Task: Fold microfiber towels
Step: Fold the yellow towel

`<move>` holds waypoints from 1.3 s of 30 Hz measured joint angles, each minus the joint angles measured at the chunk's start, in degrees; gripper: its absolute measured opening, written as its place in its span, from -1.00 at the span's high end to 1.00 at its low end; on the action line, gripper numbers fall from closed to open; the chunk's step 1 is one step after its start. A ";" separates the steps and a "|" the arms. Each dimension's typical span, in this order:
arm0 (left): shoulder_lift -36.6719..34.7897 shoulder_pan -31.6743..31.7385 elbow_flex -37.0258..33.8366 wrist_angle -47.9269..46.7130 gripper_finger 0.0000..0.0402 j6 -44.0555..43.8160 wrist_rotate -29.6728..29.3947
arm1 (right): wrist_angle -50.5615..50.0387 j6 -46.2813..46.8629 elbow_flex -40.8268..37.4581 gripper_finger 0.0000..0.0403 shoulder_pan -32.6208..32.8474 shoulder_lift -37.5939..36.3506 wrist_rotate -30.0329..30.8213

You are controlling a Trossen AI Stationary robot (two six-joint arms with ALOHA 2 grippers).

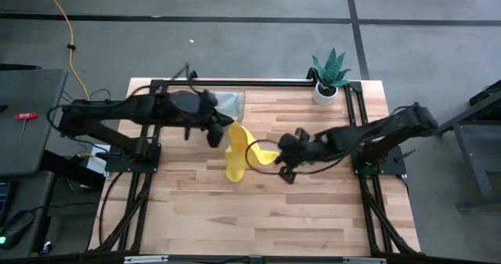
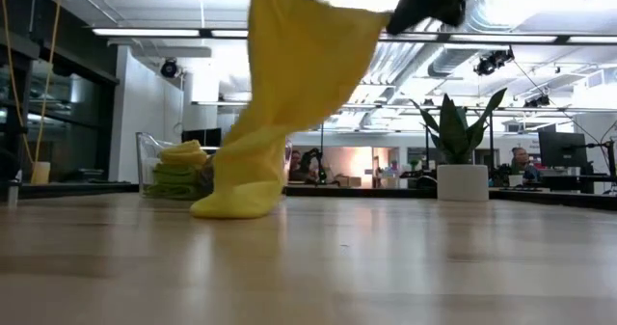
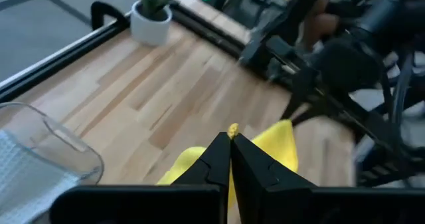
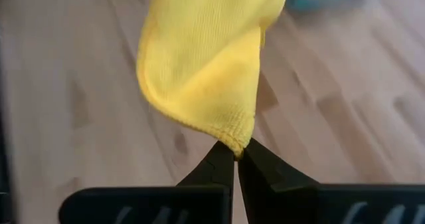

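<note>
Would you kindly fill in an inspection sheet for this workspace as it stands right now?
Surface: wooden table, bare at the front.
Job's things: yellow microfiber towel hangs between both claws, its lower end bunched on the table; more folded cloths in the clear plastic tray.
Clutter: potted plant at the back right corner.
Grippers: left claw shut on one corner of the towel; right claw shut on another corner.
Cables: yellow cable on the floor, back left; black cables along the table frame.
Surroundings: open room with ceiling lights and desks behind; a person sits at a desk behind, on the right.
</note>
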 joint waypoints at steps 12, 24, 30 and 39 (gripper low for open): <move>-10.07 -4.65 0.00 -0.33 1.00 -3.45 0.82 | 2.53 -9.80 0.02 1.00 -4.36 -15.12 -2.73; -12.13 -5.73 0.02 0.29 1.00 2.19 -6.49 | 7.70 -15.95 0.09 1.00 -10.80 -20.25 -3.54; -12.11 -3.00 0.04 0.83 1.00 11.29 -14.52 | 8.20 -17.18 0.09 1.00 -14.54 -22.26 -4.35; -11.45 -3.63 0.08 -3.54 1.00 22.33 -23.84 | 11.91 -18.17 0.09 1.00 -14.94 -22.95 -5.21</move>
